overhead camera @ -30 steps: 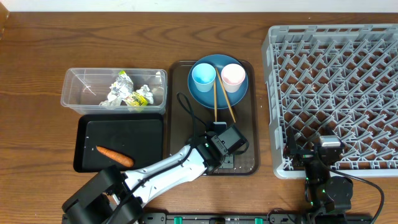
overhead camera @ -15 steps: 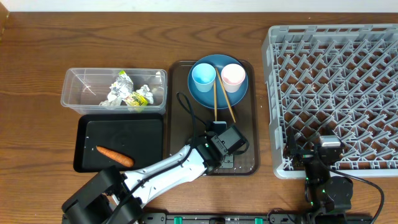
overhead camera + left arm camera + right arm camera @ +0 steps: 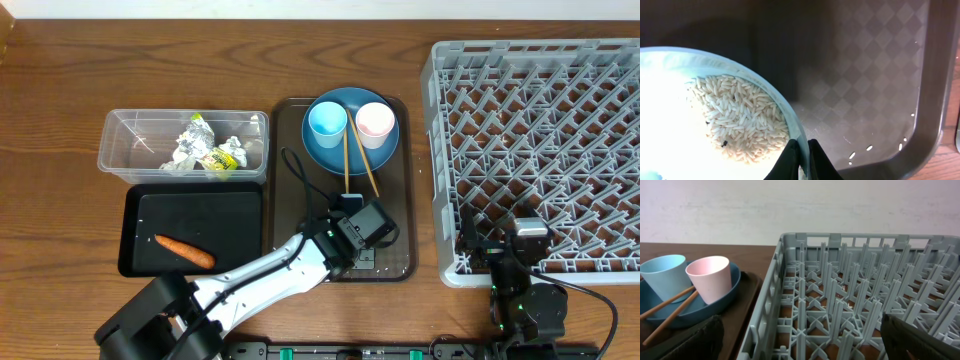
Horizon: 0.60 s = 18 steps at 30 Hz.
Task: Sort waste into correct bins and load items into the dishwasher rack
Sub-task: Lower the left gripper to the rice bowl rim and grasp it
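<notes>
My left gripper [image 3: 804, 160] is shut on the rim of the pale blue bowl [image 3: 747, 82], which holds loose white rice [image 3: 740, 112], over the brown serving tray [image 3: 880, 75]. In the overhead view the left wrist [image 3: 355, 225] hides the bowl. The dark blue plate [image 3: 335, 155] carries the light blue cup [image 3: 327, 122], pink cup [image 3: 374, 122] and chopsticks [image 3: 358, 165]. The clear tub [image 3: 125, 150] holds tissue [image 3: 185, 150] and the wrapper [image 3: 218, 158]. The carrot [image 3: 184, 250] lies in the black tray [image 3: 200, 215]. My right gripper [image 3: 800, 340] is open and empty at the near-left edge of the rack [image 3: 840, 305].
The grey rack [image 3: 540, 150] fills the right side of the table. A few rice grains [image 3: 860, 150] lie on the serving tray near its rim. Bare wooden table lies behind and to the left of the bins.
</notes>
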Available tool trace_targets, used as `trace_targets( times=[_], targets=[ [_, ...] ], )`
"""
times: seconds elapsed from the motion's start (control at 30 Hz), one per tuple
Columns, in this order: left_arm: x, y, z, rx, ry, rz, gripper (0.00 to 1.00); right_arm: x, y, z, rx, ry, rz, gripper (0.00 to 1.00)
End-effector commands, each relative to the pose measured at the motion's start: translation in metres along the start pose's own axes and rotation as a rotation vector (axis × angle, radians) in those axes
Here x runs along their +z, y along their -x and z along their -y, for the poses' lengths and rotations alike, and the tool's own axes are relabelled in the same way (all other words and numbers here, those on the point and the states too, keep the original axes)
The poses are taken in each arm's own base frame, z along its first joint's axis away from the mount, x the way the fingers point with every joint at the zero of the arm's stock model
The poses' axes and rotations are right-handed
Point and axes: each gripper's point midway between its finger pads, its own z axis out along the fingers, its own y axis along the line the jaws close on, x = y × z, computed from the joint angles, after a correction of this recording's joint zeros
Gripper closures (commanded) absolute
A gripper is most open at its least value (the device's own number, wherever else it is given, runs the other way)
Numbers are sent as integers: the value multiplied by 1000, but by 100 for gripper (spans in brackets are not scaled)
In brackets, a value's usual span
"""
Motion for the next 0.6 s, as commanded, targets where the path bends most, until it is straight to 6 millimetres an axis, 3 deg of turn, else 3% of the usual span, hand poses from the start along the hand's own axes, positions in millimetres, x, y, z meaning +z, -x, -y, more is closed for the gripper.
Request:
trace_targets(
  times=[0.0,0.43,0.57],
  targets=[
    [-6,5,2,-21,-18,8,94,0,-1,0,14,0,-3,1],
    [-45,14,15,123,-121,77,94,0,-1,0,14,0,-3,1],
    [-59,19,9,114,-126,95,94,0,-1,0,14,0,-3,1]
  ],
)
